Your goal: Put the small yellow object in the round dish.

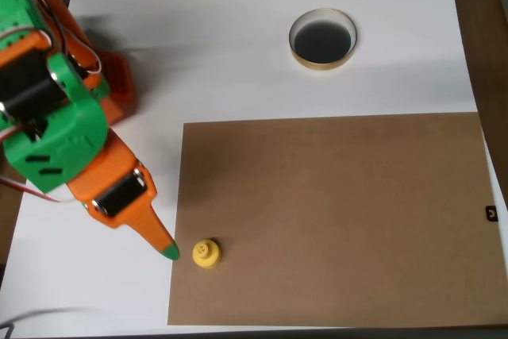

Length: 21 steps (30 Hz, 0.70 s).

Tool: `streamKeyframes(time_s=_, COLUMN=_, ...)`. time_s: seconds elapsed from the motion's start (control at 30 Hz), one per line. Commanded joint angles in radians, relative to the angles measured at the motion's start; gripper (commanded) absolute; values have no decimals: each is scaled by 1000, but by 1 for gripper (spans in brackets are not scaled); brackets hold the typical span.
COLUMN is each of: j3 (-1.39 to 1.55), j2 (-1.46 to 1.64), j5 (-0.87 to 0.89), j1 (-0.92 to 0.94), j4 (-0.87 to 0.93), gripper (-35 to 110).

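The small yellow object (206,253) stands on the brown board near its lower left corner, knob up. The round dish (322,39), with a tan rim and a dark inside, sits on the white table at the upper middle, far from the object. My orange and green gripper (168,251) reaches in from the left. Its green-tipped finger points at the yellow object and ends just left of it, with a small gap between them. A single tapered finger shows from above, so the jaw opening is hidden. Nothing is held.
A brown board (333,220) covers the lower right of the white table (238,53). The arm's green and orange body (55,117) fills the left side. The table's right edge (468,53) runs well to the right of the dish.
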Motion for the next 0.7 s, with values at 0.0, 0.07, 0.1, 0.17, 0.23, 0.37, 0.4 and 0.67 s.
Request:
streamKeyframes(time_s=0.0, j3=-103, j2=-75, j5=2, j1=3, j4=-6, gripper=26)
streamKeyframes(time_s=0.07, j3=-132, j2=-149, j5=5, j1=0, j4=-9, gripper=26)
streamKeyframes(time_s=0.1, j3=-146, j2=-183, j5=5, j1=0, j4=-11, gripper=26)
streamKeyframes(time_s=0.17, j3=-172, j2=-233, j5=3, j1=0, j4=-12, gripper=26)
streamKeyframes(time_s=0.23, j3=-195, j2=-267, j5=-5, j1=0, j4=-8, gripper=26)
streamKeyframes(time_s=0.37, j3=-216, j2=-299, j5=-12, j1=-51, j4=12, gripper=26)
streamKeyframes(time_s=0.4, j3=-218, j2=-304, j5=-12, j1=-67, j4=14, gripper=26)
streamKeyframes(time_s=0.67, j3=-238, j2=-342, j5=14, j1=-147, j4=29, gripper=26)
